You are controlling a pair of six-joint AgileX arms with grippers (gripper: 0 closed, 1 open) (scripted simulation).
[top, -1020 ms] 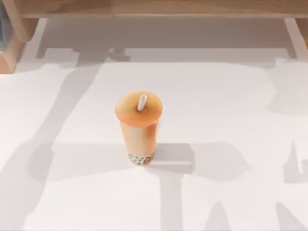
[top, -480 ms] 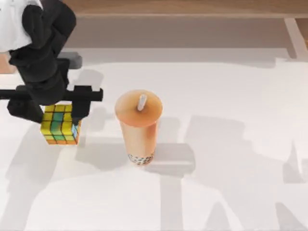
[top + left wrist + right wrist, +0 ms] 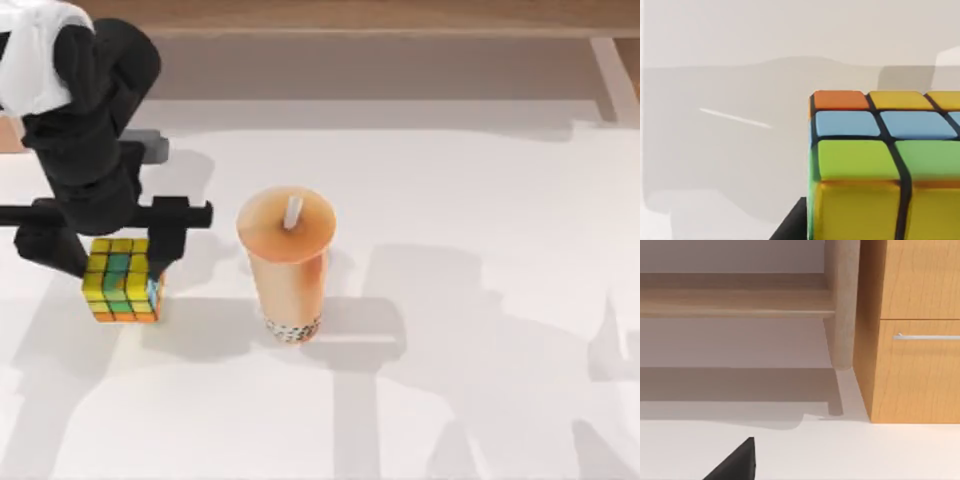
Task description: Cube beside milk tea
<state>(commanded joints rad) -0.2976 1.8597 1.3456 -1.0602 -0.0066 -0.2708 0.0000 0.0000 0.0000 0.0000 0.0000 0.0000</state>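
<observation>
Our left gripper (image 3: pixel 113 262) is over the table's (image 3: pixel 480 420) left side, its black fingers (image 3: pixel 166 238) closed narrowly on the cube (image 3: pixel 122 281), one on each flank. The cube sits low between them; we cannot tell whether its underside touches the table or hangs just clear. Yellow and green tiles face up, with an orange strip and a light-blue tile on the visible sides.

The milk tea (image 3: pixel 287 265) stands upright near the middle of the table, to the cube's right and apart from it, with bare white table between. Flat orange lid, white straw stub (image 3: pixel 293 212) poking up, dark pearls at the foot of the cup.

No brand, label or lettering reads anywhere: the cup wall is plain and the cube tiles carry no marks.

The left wrist view puts us right up against the cube (image 3: pixel 885 165): orange, light-blue, green and yellow tiles with black seams, and a dark finger edge beside it.

The right wrist view looks elsewhere: a wooden cabinet (image 3: pixel 915 340) with a slim metal handle (image 3: pixel 927 336), a rounded wooden post (image 3: pixel 842 305) and a shelf board beyond the white surface. A black corner of the right gripper's finger (image 3: pixel 737 462) juts in; how its jaws stand, we cannot tell.
</observation>
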